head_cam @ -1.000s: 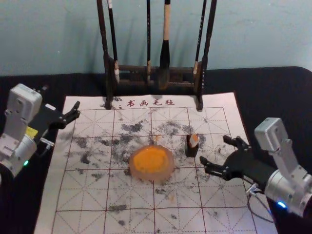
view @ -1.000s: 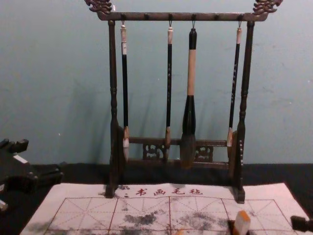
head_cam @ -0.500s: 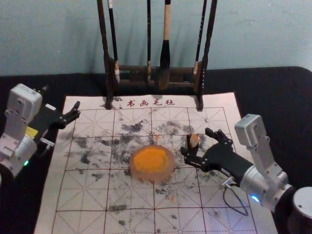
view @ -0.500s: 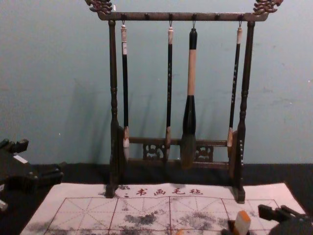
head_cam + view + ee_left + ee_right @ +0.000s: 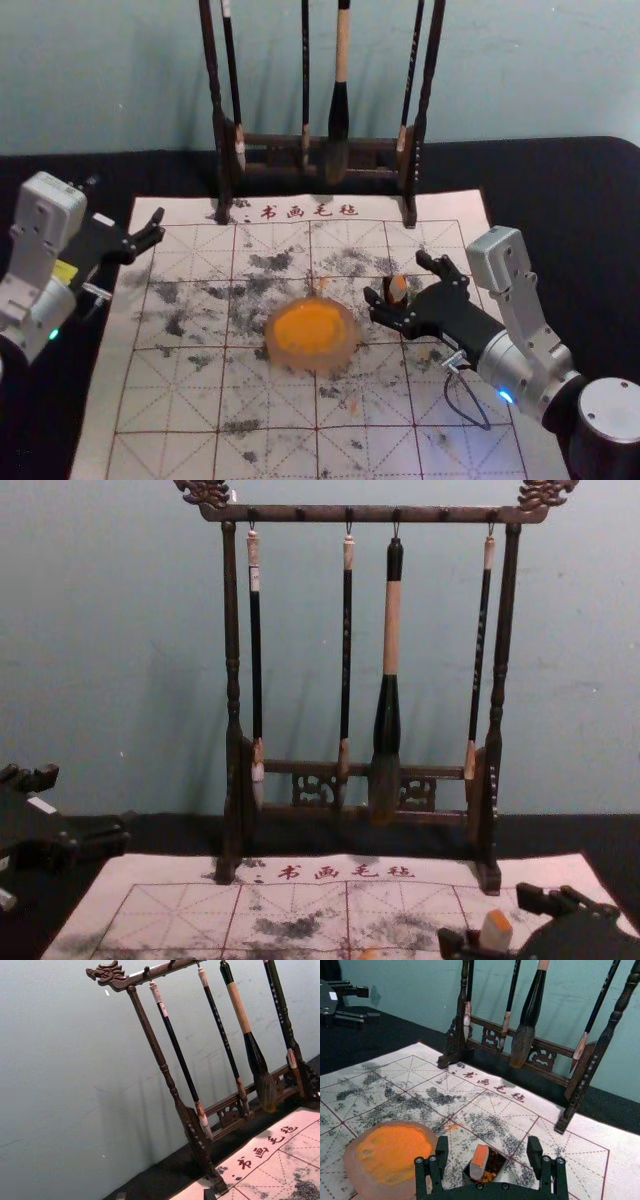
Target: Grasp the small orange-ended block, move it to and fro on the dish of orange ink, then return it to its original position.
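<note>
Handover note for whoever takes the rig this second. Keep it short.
Right gripper: open, fingers on either side of the block, not closed on it.
Left gripper: open, parked by the mat's left edge.
Orange-ended block: leaning in the small dark holder, orange end up.
Dish: on the mat, left of the holder, orange ink in it.
Done: right arm at the block.
Left: grasp, move to and fro on ink, return to holder.
</note>
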Robot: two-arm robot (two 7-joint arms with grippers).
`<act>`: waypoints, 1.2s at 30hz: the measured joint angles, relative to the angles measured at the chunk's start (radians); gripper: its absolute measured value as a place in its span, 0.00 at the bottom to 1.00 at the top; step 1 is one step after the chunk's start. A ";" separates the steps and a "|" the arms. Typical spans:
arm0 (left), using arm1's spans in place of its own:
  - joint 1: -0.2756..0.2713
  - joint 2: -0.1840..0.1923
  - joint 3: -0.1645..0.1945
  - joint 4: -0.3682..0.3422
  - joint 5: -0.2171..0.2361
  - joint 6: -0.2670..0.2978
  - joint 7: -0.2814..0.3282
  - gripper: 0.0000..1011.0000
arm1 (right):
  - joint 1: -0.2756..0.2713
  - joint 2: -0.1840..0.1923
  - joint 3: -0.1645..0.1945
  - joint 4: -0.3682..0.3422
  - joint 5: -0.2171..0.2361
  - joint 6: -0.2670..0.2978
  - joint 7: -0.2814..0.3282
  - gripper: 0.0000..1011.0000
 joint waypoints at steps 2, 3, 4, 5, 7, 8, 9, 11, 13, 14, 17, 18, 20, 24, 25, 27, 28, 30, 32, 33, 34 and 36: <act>0.000 0.000 0.000 0.000 0.000 0.000 0.000 0.99 | 0.000 0.000 0.000 0.000 0.000 0.000 0.000 0.99; 0.000 0.000 0.000 0.000 0.000 0.000 0.000 0.99 | 0.000 0.000 0.000 0.000 0.000 0.000 0.000 0.99; 0.000 0.000 0.000 0.000 0.000 0.000 0.000 0.99 | 0.000 0.000 0.000 0.000 0.000 0.000 0.000 0.99; 0.000 0.000 0.000 0.000 0.000 0.000 0.000 0.99 | 0.000 0.000 0.000 0.000 0.000 0.000 0.000 0.99; 0.000 0.000 0.000 0.000 0.000 0.000 0.000 0.99 | 0.000 0.000 -0.001 0.000 0.000 0.000 -0.001 0.99; 0.000 0.000 0.000 0.000 0.000 0.000 0.000 0.99 | 0.000 0.000 -0.001 0.001 0.000 0.000 -0.001 0.99; 0.000 0.000 0.000 0.000 0.000 0.000 0.000 0.99 | 0.000 0.000 -0.001 0.001 0.000 0.000 -0.001 0.99; 0.000 0.000 0.000 0.000 0.000 0.000 0.000 0.99 | 0.000 0.001 -0.001 0.001 0.001 0.000 -0.001 0.99; 0.000 0.000 0.000 0.000 0.000 0.000 0.000 0.99 | 0.000 0.001 -0.002 0.001 0.001 -0.001 -0.001 0.99; 0.000 0.000 0.000 0.000 0.000 0.000 0.000 0.99 | 0.000 0.001 -0.002 0.001 0.002 -0.001 -0.001 0.99; 0.000 0.000 0.000 0.000 0.000 0.000 0.000 0.99 | 0.000 0.001 -0.002 0.001 0.002 -0.001 -0.001 0.98; 0.000 0.000 0.000 0.000 0.000 0.000 0.000 0.99 | 0.001 0.001 -0.002 0.001 0.002 -0.001 -0.001 0.95; 0.000 0.000 0.000 0.000 0.000 0.000 0.000 0.99 | 0.001 0.001 -0.002 0.001 0.003 -0.001 0.000 0.91; 0.000 0.000 0.000 0.000 0.000 0.000 0.000 0.99 | 0.001 0.002 -0.003 0.001 0.003 -0.001 0.000 0.83; 0.000 0.000 0.000 0.000 0.000 0.000 0.000 0.99 | 0.001 0.002 -0.003 0.001 0.003 -0.001 0.000 0.80; 0.000 0.000 0.000 0.000 0.000 0.000 0.000 0.99 | 0.001 0.002 -0.003 0.001 0.003 -0.001 0.000 0.75; 0.000 0.000 0.000 0.000 0.000 0.000 0.000 0.99 | 0.001 0.002 -0.003 0.001 0.004 -0.001 0.000 0.69; 0.000 0.000 0.000 0.000 0.000 0.000 0.000 0.99 | 0.001 0.002 -0.003 0.001 0.004 -0.001 0.000 0.65; 0.000 0.000 0.000 0.000 0.000 0.000 0.000 0.99 | 0.001 0.002 -0.003 0.001 0.004 -0.001 0.000 0.57; 0.000 0.000 0.000 0.000 0.000 0.000 0.000 0.99 | 0.001 0.002 -0.003 0.001 0.004 -0.001 0.000 0.53; 0.000 0.000 0.000 0.000 0.000 0.000 0.000 0.99 | 0.001 0.002 -0.003 0.001 0.004 -0.001 0.000 0.53; 0.000 0.000 0.000 0.000 0.000 0.000 0.000 0.99 | 0.001 0.002 -0.003 0.001 0.005 -0.001 0.000 0.45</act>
